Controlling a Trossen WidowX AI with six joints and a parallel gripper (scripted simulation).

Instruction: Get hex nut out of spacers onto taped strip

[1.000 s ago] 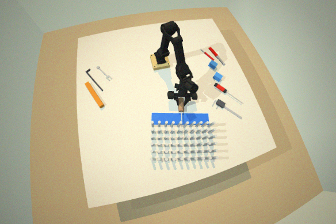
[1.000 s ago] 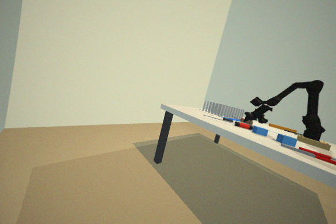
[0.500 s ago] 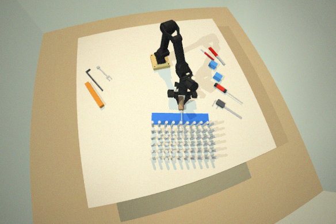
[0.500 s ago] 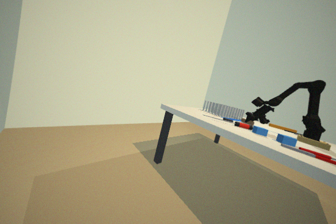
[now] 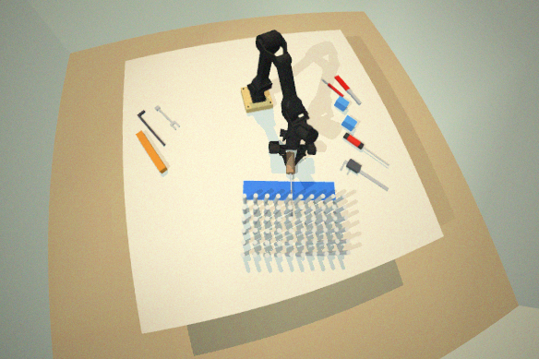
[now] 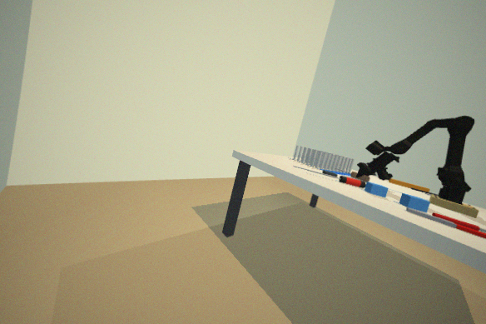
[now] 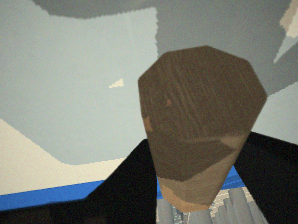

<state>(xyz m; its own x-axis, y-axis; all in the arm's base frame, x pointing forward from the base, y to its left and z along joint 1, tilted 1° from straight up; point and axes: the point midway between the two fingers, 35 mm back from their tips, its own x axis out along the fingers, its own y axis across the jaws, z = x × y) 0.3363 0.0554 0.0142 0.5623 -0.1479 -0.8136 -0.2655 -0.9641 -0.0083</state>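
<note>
My gripper (image 5: 291, 156) is shut on the wooden handle (image 5: 290, 163) (image 7: 200, 125) of a pick tool, just behind the blue taped strip (image 5: 258, 186) (image 7: 50, 197). The tool's thin metal shaft (image 5: 293, 197) runs across the strip and reaches in between the front rows of the standing grey spacers (image 5: 295, 232) (image 6: 322, 159) (image 7: 235, 212). All the spacers that I can see stand upright in their grid. In the wrist view the handle fills the middle, with my black fingers on both sides of it. I cannot see the hex nut in any view.
To the left lie an orange bar (image 5: 151, 151), a black hex key (image 5: 150, 127) and a small grey wrench (image 5: 166, 117). To the right lie red screwdrivers (image 5: 347, 89) (image 5: 354, 140), two blue blocks (image 5: 341, 103) (image 5: 350, 122) and a dark-handled tool (image 5: 354, 166). The arm's base (image 5: 257, 100) stands behind.
</note>
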